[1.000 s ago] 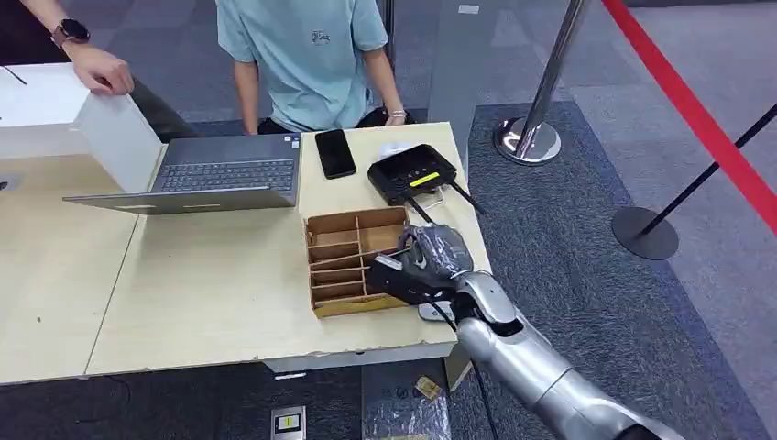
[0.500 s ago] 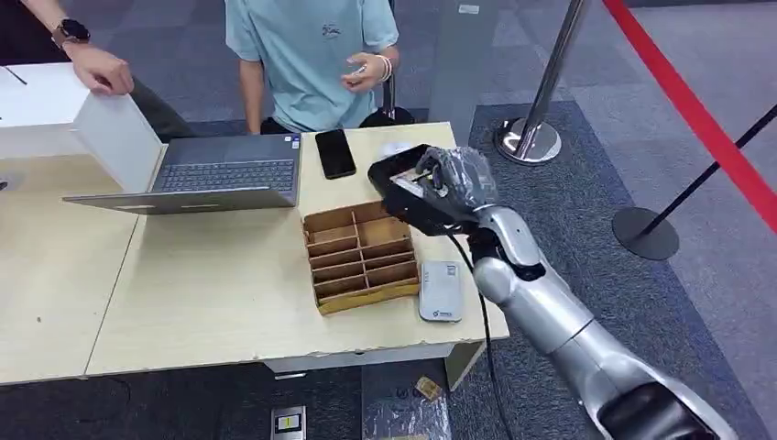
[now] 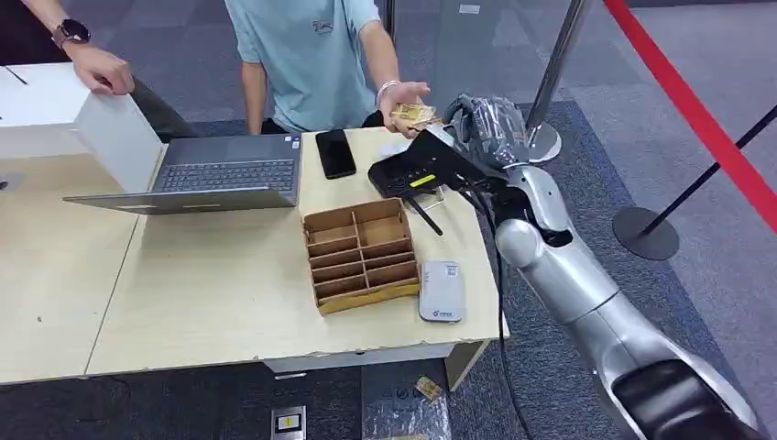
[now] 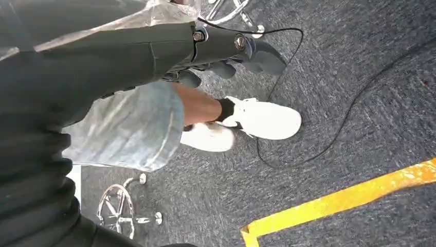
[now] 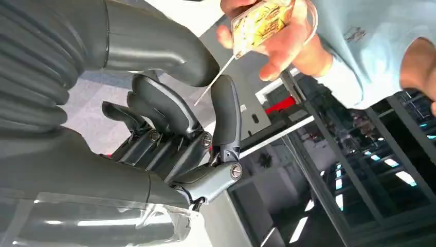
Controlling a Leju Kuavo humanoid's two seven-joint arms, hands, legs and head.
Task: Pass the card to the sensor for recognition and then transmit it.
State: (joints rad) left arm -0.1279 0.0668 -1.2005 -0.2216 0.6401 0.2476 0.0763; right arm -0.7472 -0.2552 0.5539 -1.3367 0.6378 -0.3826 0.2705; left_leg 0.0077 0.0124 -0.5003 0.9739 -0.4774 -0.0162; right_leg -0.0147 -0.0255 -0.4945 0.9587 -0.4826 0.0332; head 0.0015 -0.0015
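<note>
Raised at the table's far edge, my right hand (image 3: 476,124) pinches the card (image 5: 213,82) between thumb and finger, its other end in a person's hand (image 3: 408,92). Nearer me on the wooden table (image 3: 211,284) sits a cardboard organizer (image 3: 359,255), beyond it the black sensor (image 3: 408,172) and laptop (image 3: 215,174), then grey carpet (image 3: 568,55).

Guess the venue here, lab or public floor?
Probably a demo booth on an exhibition or office floor: grey carpet, stanchion with red barrier tape, and a desk with a laptop.

Head view looks down at table (image 3: 229,302); wrist views sit close.
</note>
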